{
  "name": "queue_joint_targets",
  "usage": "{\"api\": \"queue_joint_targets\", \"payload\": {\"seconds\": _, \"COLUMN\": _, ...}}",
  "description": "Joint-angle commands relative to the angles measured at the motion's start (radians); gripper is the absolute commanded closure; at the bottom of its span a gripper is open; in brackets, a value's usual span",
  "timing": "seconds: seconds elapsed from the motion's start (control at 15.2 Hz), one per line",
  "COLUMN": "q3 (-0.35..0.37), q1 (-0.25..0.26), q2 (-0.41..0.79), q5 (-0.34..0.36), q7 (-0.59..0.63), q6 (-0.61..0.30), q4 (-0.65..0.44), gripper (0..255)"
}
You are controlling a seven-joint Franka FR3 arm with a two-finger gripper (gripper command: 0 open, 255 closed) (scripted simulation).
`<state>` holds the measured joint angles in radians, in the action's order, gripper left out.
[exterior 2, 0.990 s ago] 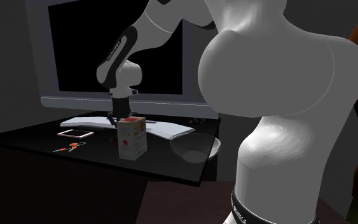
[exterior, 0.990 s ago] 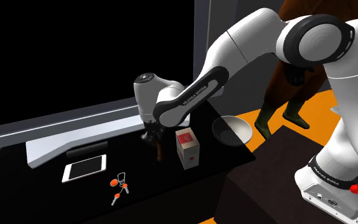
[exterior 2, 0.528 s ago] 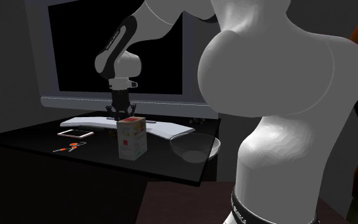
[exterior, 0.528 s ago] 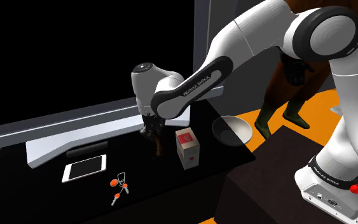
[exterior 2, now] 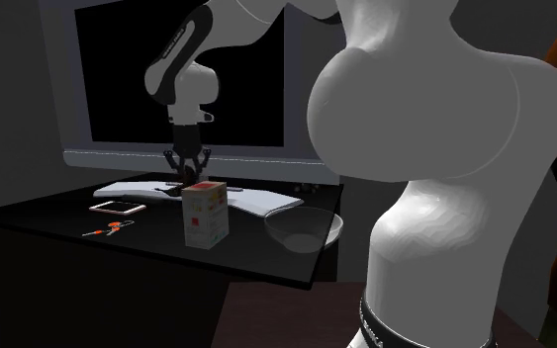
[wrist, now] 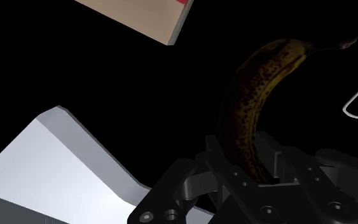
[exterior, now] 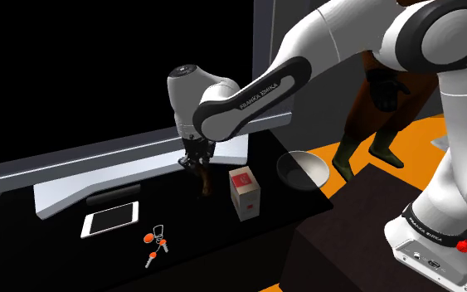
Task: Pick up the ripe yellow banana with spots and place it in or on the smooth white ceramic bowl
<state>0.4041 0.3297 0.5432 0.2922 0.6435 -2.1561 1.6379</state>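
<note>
Wrist view: the gripper (wrist: 255, 175) is clenched on the banana (wrist: 260, 95). Its two black fingers (wrist: 225, 168) press on one end of the fruit, one on each side. The banana is dark yellow-brown with lots of little dark spots. It curves away from the hand.

In the shoulder view the banana hangs down from the gripper, over the black table (exterior: 294, 211). I cannot tell if its low tip is off the table.

Just to the shoulder view's right of the banana stands a small box (exterior: 244, 192). It is pale with a red mark on the front, and it stands upright. Farther to the right, near the table's edge, sits the bowl (exterior: 302, 168). It looks grey-white and round. The bowl is well apart from the banana, with the box between them.

To the shoulder view's left of the gripper lies a long white slab (exterior: 61, 197). In front of it, nearer the camera, a white phone (exterior: 109, 220) lies flat. Near the phone lie some keys (exterior: 155, 242) with orange tags.

Behind all of this, at the far side of the table, stands a big black screen (exterior: 74, 162) with a grey frame.
</note>
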Motion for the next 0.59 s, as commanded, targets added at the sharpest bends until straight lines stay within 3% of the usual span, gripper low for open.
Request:
{"api": "queue_joint_targets", "payload": {"seconds": 0.0, "q3": 0.004, "q1": -0.002, "q2": -0.012, "q5": -0.007, "q7": -0.005, "q6": 0.022, "q4": -0.01, "gripper": 255}}
{"api": "queue_joint_targets", "payload": {"seconds": 0.13, "q3": 0.007, "q1": -0.004, "q2": -0.023, "q5": -0.013, "q7": -0.009, "q6": 0.04, "q4": -0.019, "gripper": 255}}
{"api": "queue_joint_targets", "payload": {"seconds": 0.53, "q3": 0.026, "q1": -0.124, "q2": -0.235, "q5": -0.085, "q7": -0.096, "q6": -0.082, "q4": 0.296, "gripper": 255}}
